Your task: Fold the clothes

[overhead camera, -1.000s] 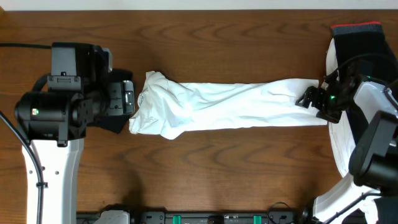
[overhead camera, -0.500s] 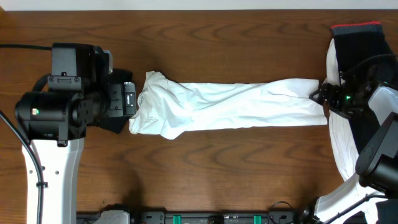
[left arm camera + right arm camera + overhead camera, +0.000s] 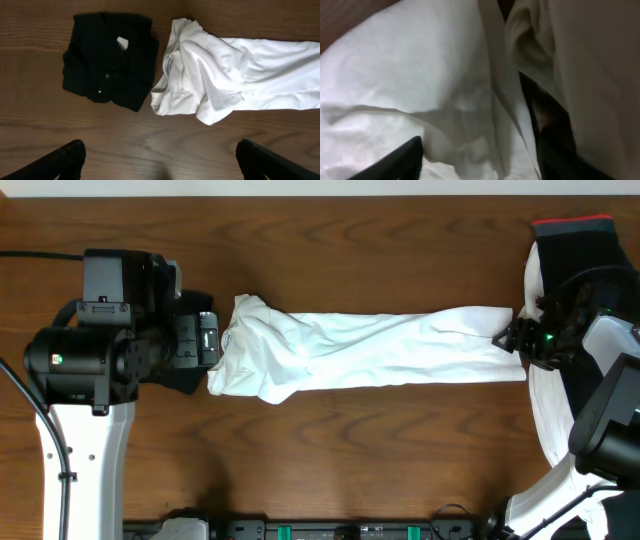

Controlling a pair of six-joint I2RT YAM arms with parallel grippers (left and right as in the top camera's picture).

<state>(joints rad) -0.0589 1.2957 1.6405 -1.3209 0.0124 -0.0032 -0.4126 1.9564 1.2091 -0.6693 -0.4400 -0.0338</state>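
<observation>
Left gripper (image 3: 160, 152) gapes open; right gripper (image 3: 508, 340) sits on the shirt's (image 3: 380, 345) right end, grip unclear, and could pinch the pile (image 3: 540, 415) beneath

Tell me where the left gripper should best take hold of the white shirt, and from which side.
Probably the bunched collar end of the white shirt, from above at the left gripper's side. The shirt lies in a long flat band, but there it humps into raised folds a pinch could catch.

Wooden table (image 3: 400, 440), white T-shirt (image 3: 380, 350) stretched across, black garment (image 3: 107, 62) folded beside it
</observation>
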